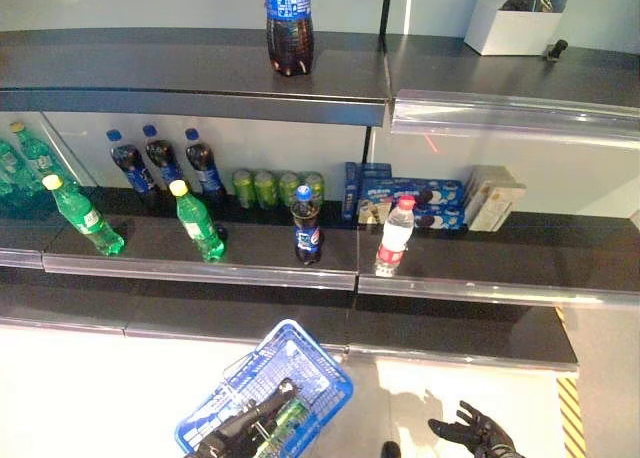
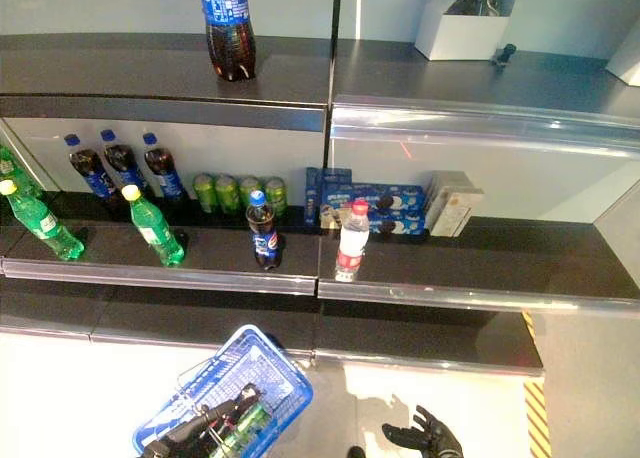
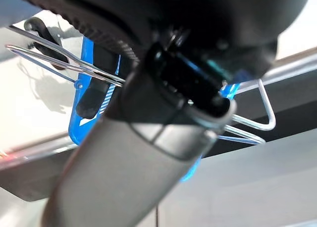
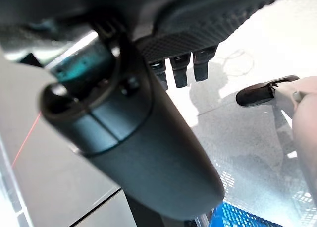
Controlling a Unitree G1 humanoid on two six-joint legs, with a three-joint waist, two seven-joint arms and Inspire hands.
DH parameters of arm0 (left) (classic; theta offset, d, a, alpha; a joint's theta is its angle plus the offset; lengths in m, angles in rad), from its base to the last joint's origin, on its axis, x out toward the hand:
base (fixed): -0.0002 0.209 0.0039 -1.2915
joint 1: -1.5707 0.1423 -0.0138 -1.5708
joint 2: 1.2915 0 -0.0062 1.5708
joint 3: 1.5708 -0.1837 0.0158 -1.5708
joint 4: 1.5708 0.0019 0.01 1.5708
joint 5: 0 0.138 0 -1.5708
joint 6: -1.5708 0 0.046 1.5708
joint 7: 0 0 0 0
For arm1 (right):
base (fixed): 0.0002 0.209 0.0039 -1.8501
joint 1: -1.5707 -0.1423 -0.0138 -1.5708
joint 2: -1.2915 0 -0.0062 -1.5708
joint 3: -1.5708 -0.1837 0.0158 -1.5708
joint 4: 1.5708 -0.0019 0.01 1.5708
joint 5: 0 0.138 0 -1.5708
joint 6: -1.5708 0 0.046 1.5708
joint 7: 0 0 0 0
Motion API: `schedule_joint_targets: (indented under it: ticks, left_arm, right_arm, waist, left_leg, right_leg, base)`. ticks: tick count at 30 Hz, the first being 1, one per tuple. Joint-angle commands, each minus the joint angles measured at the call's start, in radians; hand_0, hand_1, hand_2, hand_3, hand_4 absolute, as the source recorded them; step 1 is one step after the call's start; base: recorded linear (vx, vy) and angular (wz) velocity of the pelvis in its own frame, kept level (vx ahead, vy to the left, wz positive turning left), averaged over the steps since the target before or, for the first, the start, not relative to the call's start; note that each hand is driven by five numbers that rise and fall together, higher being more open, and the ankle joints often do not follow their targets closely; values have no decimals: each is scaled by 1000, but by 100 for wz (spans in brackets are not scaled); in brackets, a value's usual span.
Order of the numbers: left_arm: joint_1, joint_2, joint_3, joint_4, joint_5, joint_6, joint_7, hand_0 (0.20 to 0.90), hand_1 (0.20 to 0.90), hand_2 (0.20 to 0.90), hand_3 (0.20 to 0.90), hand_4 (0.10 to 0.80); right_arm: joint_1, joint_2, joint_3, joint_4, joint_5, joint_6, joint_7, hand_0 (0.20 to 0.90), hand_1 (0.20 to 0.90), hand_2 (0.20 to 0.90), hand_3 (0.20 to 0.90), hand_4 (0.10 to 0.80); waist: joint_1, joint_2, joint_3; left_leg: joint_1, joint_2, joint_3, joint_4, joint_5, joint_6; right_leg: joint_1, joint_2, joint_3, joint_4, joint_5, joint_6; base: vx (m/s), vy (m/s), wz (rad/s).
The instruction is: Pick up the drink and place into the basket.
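Note:
A blue wire basket (image 1: 325, 363) hangs low in front of the shelves, with a green bottle (image 1: 284, 425) lying inside it. My left hand (image 1: 243, 430) is over the basket, its fingers (image 3: 94, 95) curled round the wire handle (image 3: 59, 63). My right hand (image 1: 476, 434) is off to the right above the floor, fingers spread and holding nothing. On the middle shelf a cola bottle (image 1: 306, 225) and a clear bottle with a red cap (image 1: 394, 236) stand near the front edge. Two green bottles (image 1: 198, 221) stand further left.
Three cola bottles (image 1: 165, 163) and green cans (image 1: 278, 188) line the back of the middle shelf, with blue biscuit boxes (image 1: 405, 200) on the right. A large cola bottle (image 1: 288, 23) and a white box (image 1: 510, 23) stand on the top shelf. A lower shelf edge (image 1: 450, 353) juts out.

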Motion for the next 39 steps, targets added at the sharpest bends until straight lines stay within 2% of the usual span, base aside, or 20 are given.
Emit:
schedule_joint_targets:
  ticks: [1, 9, 18, 22, 27, 32, 36, 39]
  left_arm:
    - [-65, 12, 21, -32, -106, 35, -198, 300, 300, 300, 200, 100]
    - [-44, 7, 37, -36, -153, 49, -194, 300, 300, 300, 200, 100]
    - [-44, 5, 29, -35, -126, 30, -204, 300, 300, 300, 200, 100]
    - [-81, 15, 1, -61, -176, 4, -191, 300, 300, 300, 200, 100]
    - [-215, 17, -73, -118, -282, -40, -203, 300, 300, 300, 200, 100]
    - [-224, 6, -103, -167, -329, -21, -187, 300, 300, 300, 200, 100]
    - [-232, 7, -126, -165, -331, -10, -191, 300, 300, 300, 200, 100]
    - [-261, 11, -156, -147, -348, -26, -193, 300, 300, 300, 200, 100]
  right_arm:
    - [-46, -23, -24, 14, -29, -34, 0, 900, 900, 900, 900, 800]
    - [-32, -23, -21, 23, -62, -33, -4, 900, 900, 900, 900, 800]
    - [-26, -22, -2, 24, -90, -40, -12, 900, 900, 900, 900, 800]
    - [-43, -25, 34, 6, -96, -25, -24, 900, 900, 900, 900, 800]
    - [-192, -46, 79, 13, -11, -42, -58, 900, 900, 900, 900, 800]
    - [-222, -72, 101, -13, -30, -67, -57, 900, 900, 900, 900, 800]
    - [-230, -92, 146, -67, -96, -132, -81, 900, 900, 900, 900, 800]
    - [-277, -121, 206, -125, -135, -190, -120, 900, 900, 900, 900, 800]
  waist:
    - [23, -11, -14]
    - [29, -17, -19]
    - [37, -24, 9]
    - [24, -21, 44]
    - [9, 5, 172]
    - [7, 27, 216]
    - [14, 26, 230]
    - [26, 14, 258]
  left_leg:
    - [-53, -5, 6, -2, 22, 5]
    - [-51, 0, 5, -2, 19, 2]
    - [-106, 10, 15, -2, 44, -6]
    - [-171, 13, 18, -2, 67, -7]
    - [-338, -6, -9, -2, 118, -2]
    - [-374, -32, -56, -2, 118, 5]
    - [-377, -43, -80, -1, 124, 4]
    - [-452, -56, -104, 112, 99, 4]
  right_leg:
    - [61, -50, -43, 42, -73, 54]
    - [71, -42, -55, 16, -59, 54]
    - [20, -46, -81, 5, -27, 61]
    - [-54, -20, -61, 5, -13, 49]
    - [-227, 1, -9, 5, 37, 28]
    - [-266, -3, 19, 5, 41, 25]
    - [-274, -18, 18, 18, 35, 26]
    - [-326, -30, 20, 104, 7, 16]
  base:
    - [0, 0, 0]
    - [8, -1, 1]
    - [-14, 7, 4]
    - [-114, 7, 2]
    - [-384, 7, 7]
    - [-127, 35, 15]
    - [-52, 8, 2]
    - [-157, -13, 6]
